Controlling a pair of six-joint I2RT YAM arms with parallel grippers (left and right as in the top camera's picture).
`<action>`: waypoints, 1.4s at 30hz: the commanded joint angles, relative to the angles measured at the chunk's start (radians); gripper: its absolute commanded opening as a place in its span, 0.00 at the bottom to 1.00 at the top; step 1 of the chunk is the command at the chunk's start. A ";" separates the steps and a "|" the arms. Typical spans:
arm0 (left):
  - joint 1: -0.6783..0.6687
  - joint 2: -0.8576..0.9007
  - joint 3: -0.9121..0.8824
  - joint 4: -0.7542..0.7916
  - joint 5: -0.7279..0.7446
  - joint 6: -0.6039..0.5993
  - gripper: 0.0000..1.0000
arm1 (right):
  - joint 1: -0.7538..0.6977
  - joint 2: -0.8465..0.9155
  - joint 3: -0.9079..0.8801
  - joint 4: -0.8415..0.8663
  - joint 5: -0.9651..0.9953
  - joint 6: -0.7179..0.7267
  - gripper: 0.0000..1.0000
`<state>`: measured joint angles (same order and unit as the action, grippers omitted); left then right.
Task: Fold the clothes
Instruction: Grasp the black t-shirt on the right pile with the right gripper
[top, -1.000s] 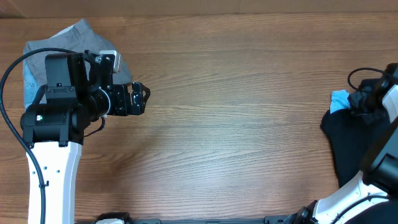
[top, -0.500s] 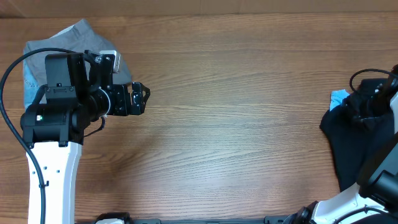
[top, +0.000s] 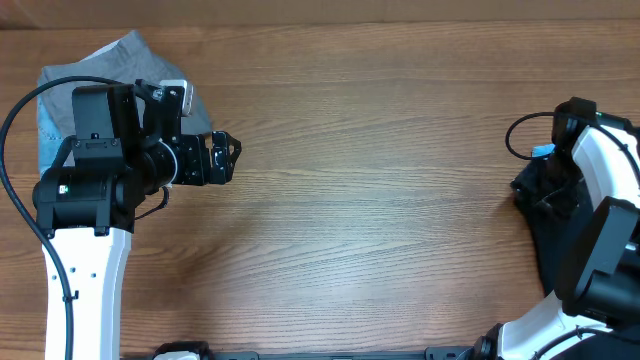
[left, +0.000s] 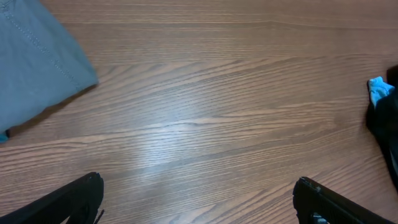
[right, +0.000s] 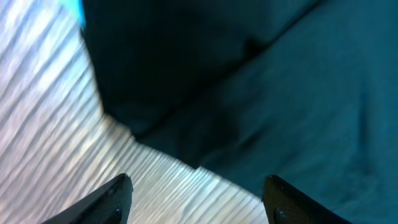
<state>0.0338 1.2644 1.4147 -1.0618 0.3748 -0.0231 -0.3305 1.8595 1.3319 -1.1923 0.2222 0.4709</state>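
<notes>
The clothes lie bunched at the table's right edge. A black T-shirt (top: 548, 255) is there, with a bit of light blue T-shirt (top: 543, 152) showing at its top. My right gripper (top: 541, 190) hovers over the black shirt's left edge. In the right wrist view this gripper (right: 198, 185) is open. The black T-shirt (right: 249, 81) lies just ahead of its empty fingertips, and bare wood lies below them. My left gripper (top: 224, 158) is far off at the left. Its jaws stand wide open (left: 199, 188) over bare wood. From there the black T-shirt (left: 387, 127) and the light blue T-shirt (left: 377, 89) show at the right edge.
Folded grey trousers (top: 130, 58) lie at the back left corner, partly under my left arm; they show again as grey trousers (left: 37, 68) in the left wrist view. A bit of blue cloth (top: 45, 125) peeks from beneath them. The wooden table (top: 380, 180) runs between the arms.
My right arm has swung in from the right edge to the black T-shirt's left side, and its gripper has opened. The left arm has not moved.
</notes>
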 joint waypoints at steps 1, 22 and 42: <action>0.005 0.005 0.024 -0.002 0.011 0.007 1.00 | -0.014 -0.027 -0.004 0.013 0.069 0.032 0.71; 0.005 0.005 0.024 -0.008 0.011 -0.011 1.00 | -0.024 -0.027 -0.153 0.148 0.069 0.079 0.22; 0.005 0.005 0.024 0.000 0.010 -0.010 1.00 | -0.027 -0.046 0.098 -0.007 -0.036 -0.083 0.08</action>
<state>0.0338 1.2644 1.4147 -1.0653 0.3748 -0.0242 -0.3595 1.8523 1.3705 -1.2118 0.2222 0.4191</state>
